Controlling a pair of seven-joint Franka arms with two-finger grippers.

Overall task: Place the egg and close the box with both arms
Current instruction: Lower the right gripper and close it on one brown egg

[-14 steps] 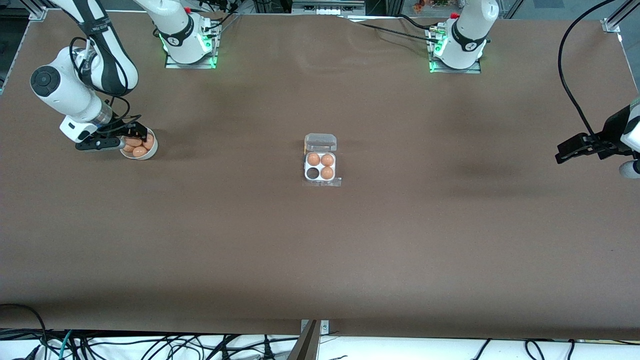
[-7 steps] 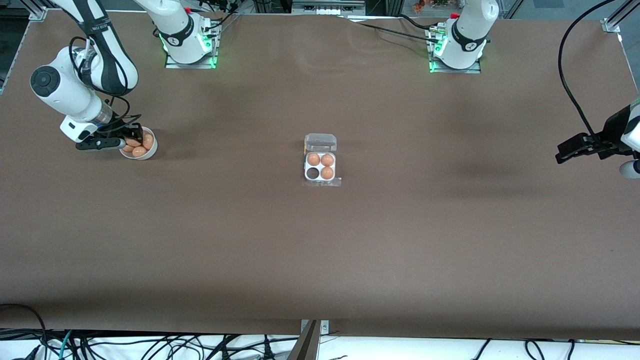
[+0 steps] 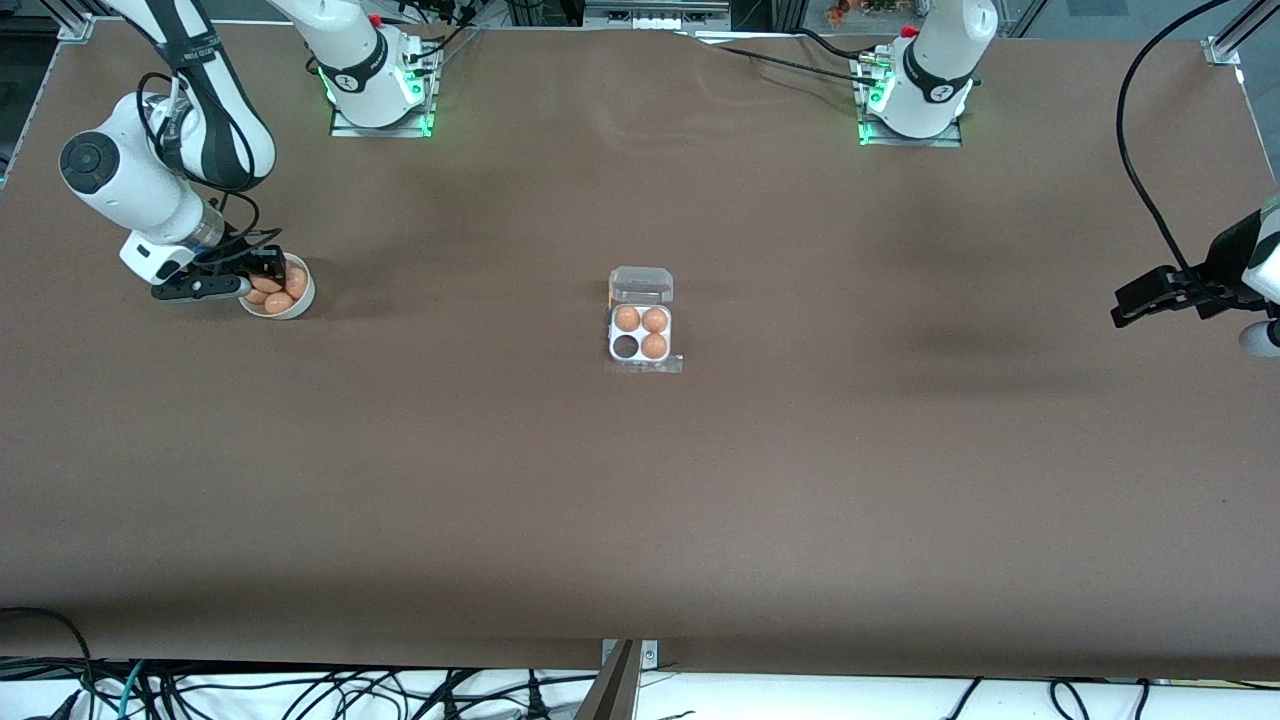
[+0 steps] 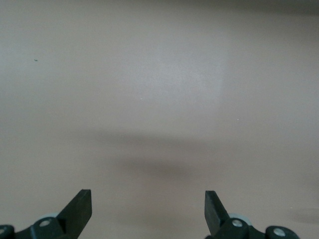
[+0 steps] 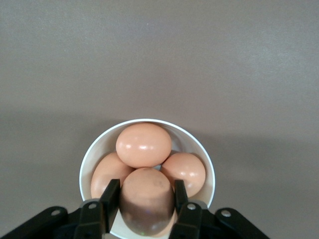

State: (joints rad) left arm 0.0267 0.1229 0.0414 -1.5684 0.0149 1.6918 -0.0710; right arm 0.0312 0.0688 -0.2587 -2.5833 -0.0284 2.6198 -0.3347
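Note:
The clear box [image 3: 640, 333] sits mid-table with its lid [image 3: 641, 285] open; three brown eggs fill its cells and one cell [image 3: 626, 347] is empty. A white bowl [image 3: 278, 290] of brown eggs stands toward the right arm's end. My right gripper [image 3: 268, 281] is in the bowl, shut on a brown egg [image 5: 147, 199], with its fingers [image 5: 109, 198] on either side of that egg. Four more eggs [image 5: 143, 144] lie in the bowl [image 5: 202, 154]. My left gripper [image 3: 1125, 305] waits open and empty over bare table at the left arm's end; its fingertips [image 4: 79, 206] show apart.
Brown table [image 3: 640, 500] all around. Both arm bases [image 3: 380, 90] glow green at the table's back edge. Black cables [image 3: 1140, 150] hang near the left arm, and more cables lie below the front edge.
My right gripper has settled slightly lower into the bowl and its fingers have closed around an egg. The left arm has not moved.

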